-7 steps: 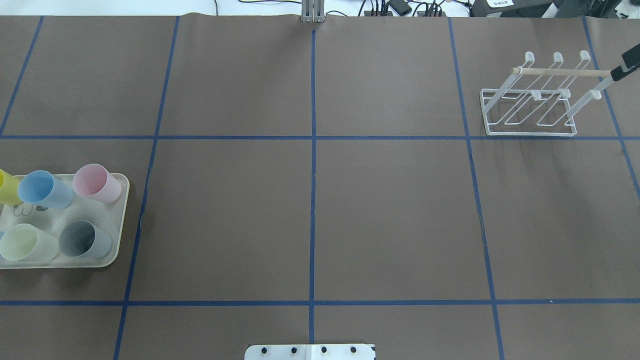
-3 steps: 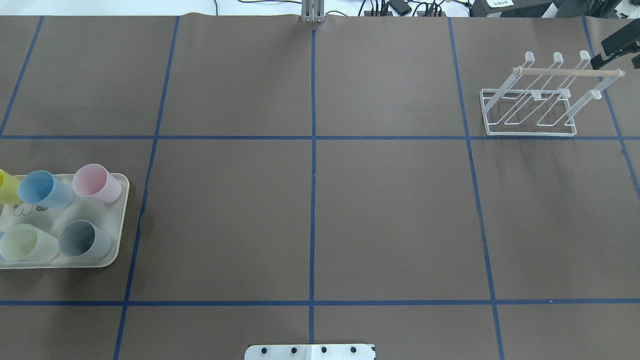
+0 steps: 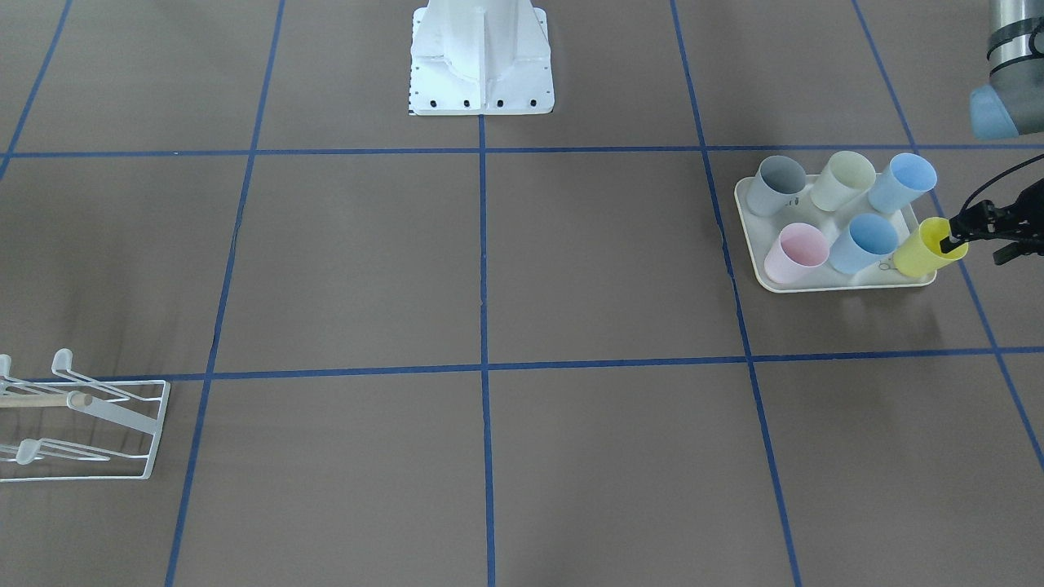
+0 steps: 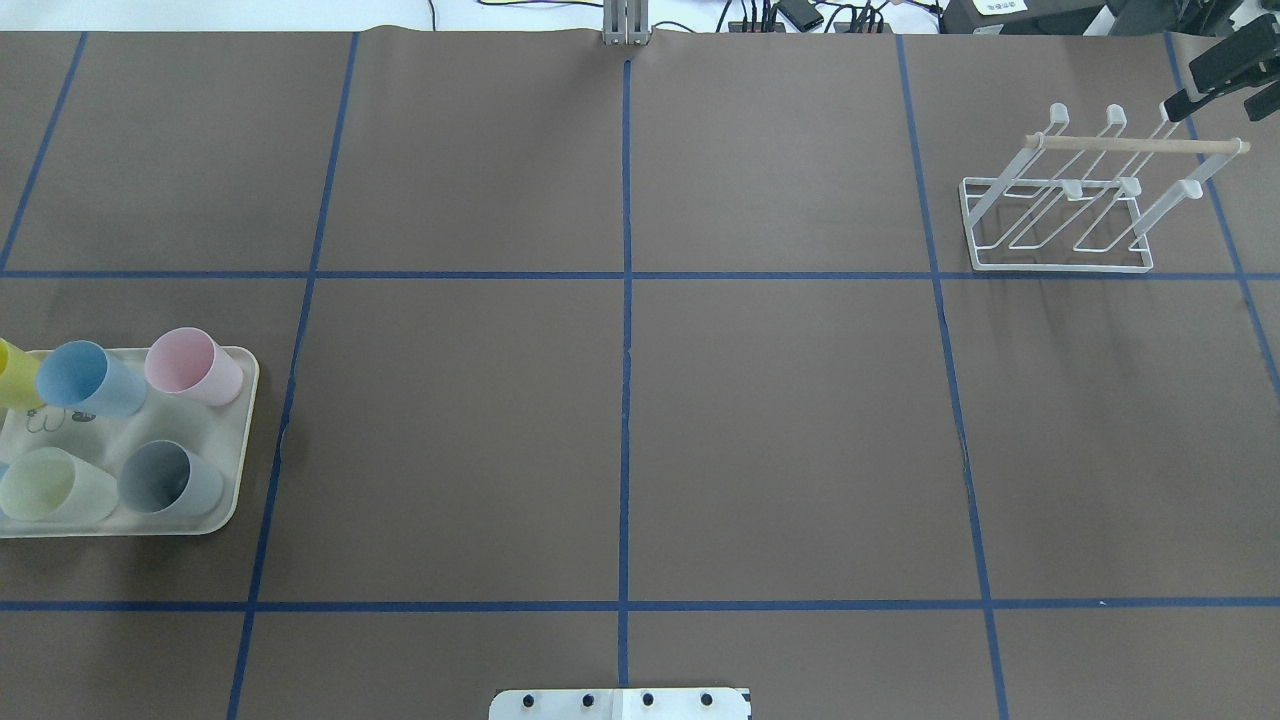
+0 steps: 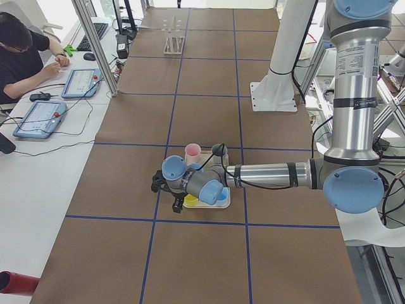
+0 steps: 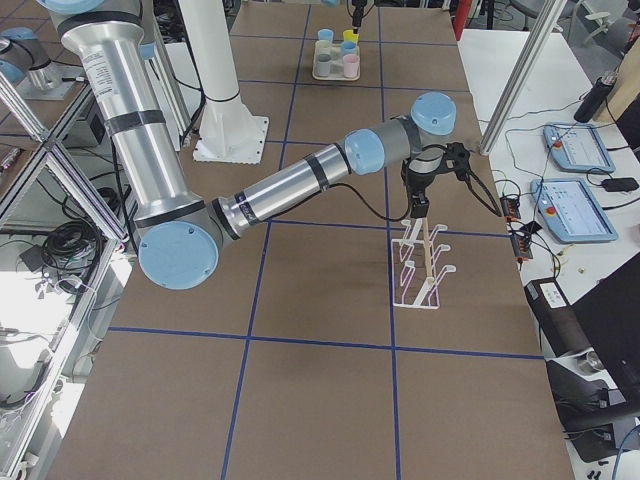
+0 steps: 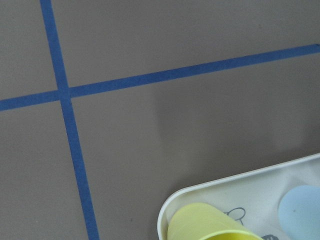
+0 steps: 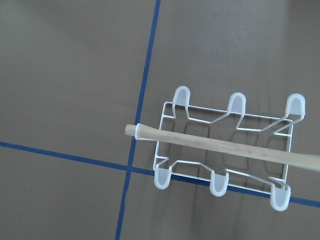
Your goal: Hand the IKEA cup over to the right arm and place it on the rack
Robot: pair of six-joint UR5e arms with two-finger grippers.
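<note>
A yellow IKEA cup (image 3: 922,251) stands at the outer corner of the cream tray (image 3: 840,284), beside several other pastel cups. My left gripper (image 3: 966,244) is at its rim, one finger inside the mouth and the other outside; it looks open. In the left wrist view only the yellow cup, part of a blue cup and the tray corner show. The white wire rack (image 4: 1060,225) with its wooden dowel (image 4: 1140,145) stands at the far right, bare. My right gripper (image 4: 1190,88) hovers just beyond the dowel's right end, open and holding nothing. The rack's dowel (image 8: 220,145) shows in the right wrist view.
Blue, pink, grey and pale green cups (image 4: 90,380) share the tray (image 4: 235,480). The robot's white base (image 3: 481,61) stands at mid-table. A person sits at a side desk (image 5: 25,57) with tablets. Cables lie along the far edge (image 4: 800,15).
My right gripper has drawn away from the dowel's right end, toward the table's far edge and a little left. The cups, tray and rack have not moved.
</note>
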